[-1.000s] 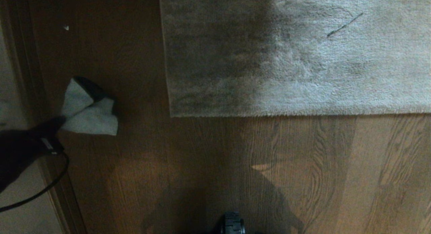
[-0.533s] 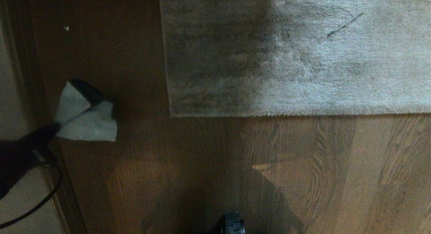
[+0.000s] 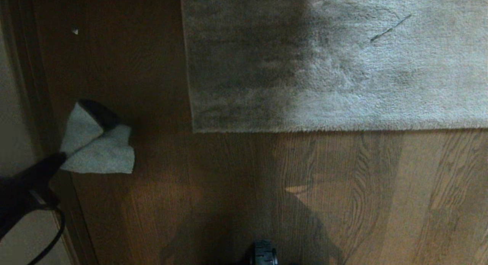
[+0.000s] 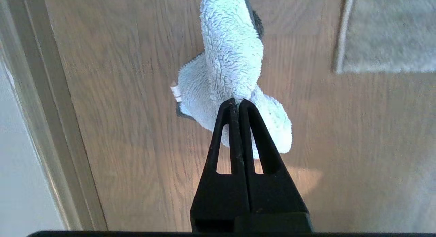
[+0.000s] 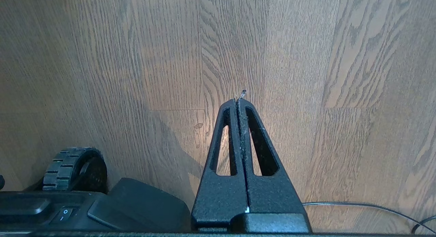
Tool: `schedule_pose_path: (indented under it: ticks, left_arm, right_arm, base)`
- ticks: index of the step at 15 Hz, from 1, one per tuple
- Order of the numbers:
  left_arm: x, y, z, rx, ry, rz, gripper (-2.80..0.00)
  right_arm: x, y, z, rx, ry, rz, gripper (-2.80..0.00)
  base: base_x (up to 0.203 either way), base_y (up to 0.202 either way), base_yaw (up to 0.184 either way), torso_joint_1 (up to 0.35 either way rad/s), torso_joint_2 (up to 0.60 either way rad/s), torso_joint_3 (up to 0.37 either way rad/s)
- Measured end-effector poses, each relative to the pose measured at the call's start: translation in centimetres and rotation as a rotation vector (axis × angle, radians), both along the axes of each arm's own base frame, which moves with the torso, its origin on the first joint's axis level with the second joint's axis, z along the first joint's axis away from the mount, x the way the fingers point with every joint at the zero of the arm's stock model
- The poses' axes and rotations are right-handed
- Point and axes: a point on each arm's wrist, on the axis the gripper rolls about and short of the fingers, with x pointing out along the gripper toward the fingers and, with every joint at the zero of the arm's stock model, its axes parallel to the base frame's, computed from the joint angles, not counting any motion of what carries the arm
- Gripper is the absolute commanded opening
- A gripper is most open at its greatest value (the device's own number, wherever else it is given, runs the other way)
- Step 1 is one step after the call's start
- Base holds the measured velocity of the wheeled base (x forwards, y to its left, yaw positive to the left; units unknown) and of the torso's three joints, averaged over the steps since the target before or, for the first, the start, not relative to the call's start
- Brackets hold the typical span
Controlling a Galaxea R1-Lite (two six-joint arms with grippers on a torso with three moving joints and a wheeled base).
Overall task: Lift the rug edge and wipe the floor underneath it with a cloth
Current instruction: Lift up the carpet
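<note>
The pale grey-green cloth (image 3: 97,146) hangs bunched from my left gripper (image 3: 63,157) at the left of the head view, over the brown wood floor (image 3: 228,188). In the left wrist view the left gripper (image 4: 237,102) is shut on a fold of the cloth (image 4: 231,59). The grey-beige rug (image 3: 343,66) lies flat. The rug edge (image 3: 305,130) and its square corner (image 3: 194,129) are well to the right of the cloth, also visible as the rug corner (image 4: 340,68). My right gripper (image 5: 239,101) is shut and empty above bare floor (image 5: 136,59), parked by the base.
A dark skirting strip (image 3: 34,85) runs along the left beside a pale wall. The robot's base (image 3: 263,253) shows at the bottom centre, its wheel (image 5: 73,165) near the right gripper. A thin cable (image 5: 357,205) lies on the floor. A dark thread (image 3: 389,28) rests on the rug.
My left gripper has drawn back toward the near left with the cloth in it, so the cloth now sits nearer me. The rug and the right arm have not moved.
</note>
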Motion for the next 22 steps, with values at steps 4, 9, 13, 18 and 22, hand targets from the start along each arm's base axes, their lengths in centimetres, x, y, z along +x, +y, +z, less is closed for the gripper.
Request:
schedule_pose_path:
  ticks: [4,9,13,18,22]
  left_arm:
    - [-1.2,-0.9,-0.4,-0.011,0.043,-0.038,-2.8]
    - [-2.8,-1.7,-1.0,-0.019,0.089,-0.072,-2.8]
    - [-4.3,-2.0,-2.1,-0.024,0.111,-0.073,-2.8]
    - [-5.9,-2.4,-3.1,-0.036,0.178,-0.082,-2.8]
    - [-7.2,-2.8,-3.8,-0.042,0.228,-0.101,-2.8]
  right_arm:
    - [0.0,0.0,0.0,0.0,0.0,0.0,-2.8]
    - [0.0,0.0,0.0,0.0,0.0,0.0,-2.8]
    - [0.0,0.0,0.0,0.0,0.0,0.0,-2.8]
    - [0.0,0.0,0.0,0.0,0.0,0.0,-2.8]
    - [0.0,0.0,0.0,0.0,0.0,0.0,-2.8]
  base:
    - [0.0,0.0,0.0,0.0,0.0,0.0]
    - [0.0,0.0,0.0,0.0,0.0,0.0]
    - [0.0,0.0,0.0,0.0,0.0,0.0]
    - [0.0,0.0,0.0,0.0,0.0,0.0]
    - [0.0,0.0,0.0,0.0,0.0,0.0]
